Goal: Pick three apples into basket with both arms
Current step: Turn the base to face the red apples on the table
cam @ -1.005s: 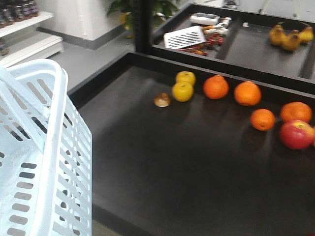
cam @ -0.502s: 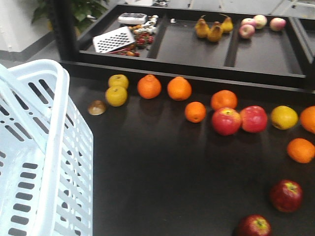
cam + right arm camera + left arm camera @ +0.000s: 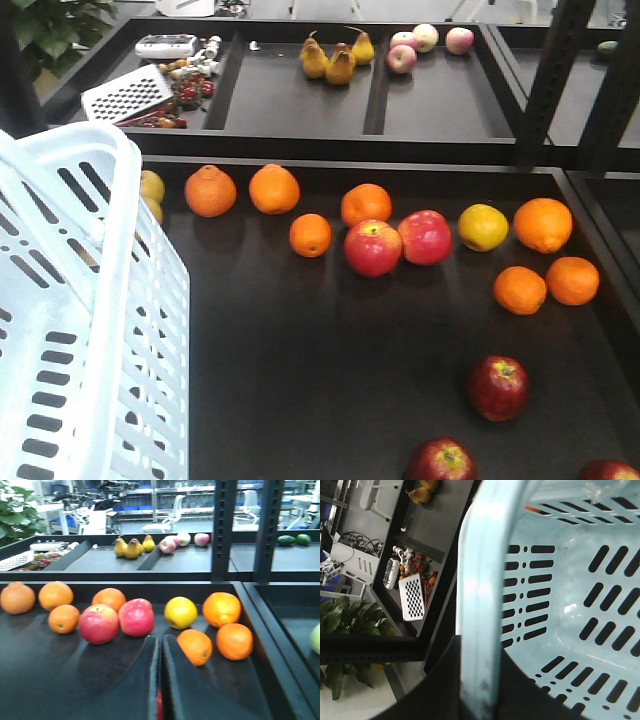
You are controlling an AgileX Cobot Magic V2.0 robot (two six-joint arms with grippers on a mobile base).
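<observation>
While left gripper (image 3: 480, 662) clamps basket (image 3: 110, 300) handle, you see right gripper (image 3: 160, 640) pinched shut above black shelf tray (image 3: 300, 380); three dark-red apples (image 3: 498, 387) lie front right, apart from basket; potted plant (image 3: 45, 22) far left.

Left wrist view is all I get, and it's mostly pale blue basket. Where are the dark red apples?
Observer: The front view shows three dark-red apples at the near right of the black shelf, outside the basket.
Operator: Is the other arm doing anything?
Observer: Its wrist view shows the right gripper with its fingers nearly together, low over the shelf.
Operator: Anything I might mistake for those apples?
Observer: Two lighter pink-red apples sit side by side mid-shelf, among the oranges.
</observation>
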